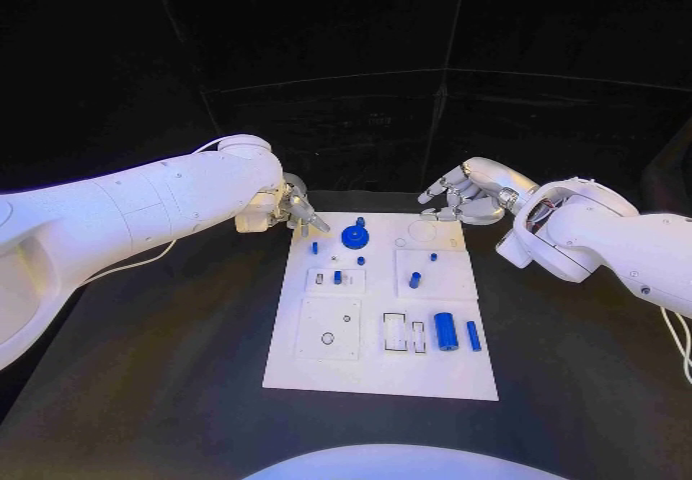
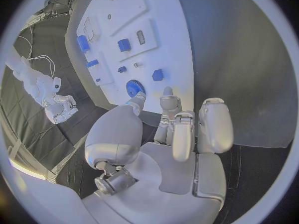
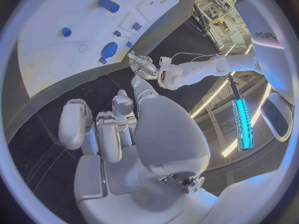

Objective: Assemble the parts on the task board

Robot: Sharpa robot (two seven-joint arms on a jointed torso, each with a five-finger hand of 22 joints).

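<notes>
The task board (image 1: 382,375) lies flat at the middle of the black worktop (image 1: 144,380), long side running away from the robot. Blue parts are on it: a round gear (image 1: 355,237) near the far edge, two loose cylinders (image 1: 447,331) at the near right beside an open rectangular slot, and small pegs standing mid-board. The left hand (image 1: 293,208) hovers at the board's far left corner, fingers (image 2: 167,95) loosely curled and holding nothing, its tips near the gear. The right hand (image 1: 469,195) hangs beyond the far right corner, fingers apart, empty. Judgement: assembly is at an early stage, with no part in hand. The next move calls for a hand to descend and pinch one part cleanly, probably the small blue block left of the gear.
</notes>
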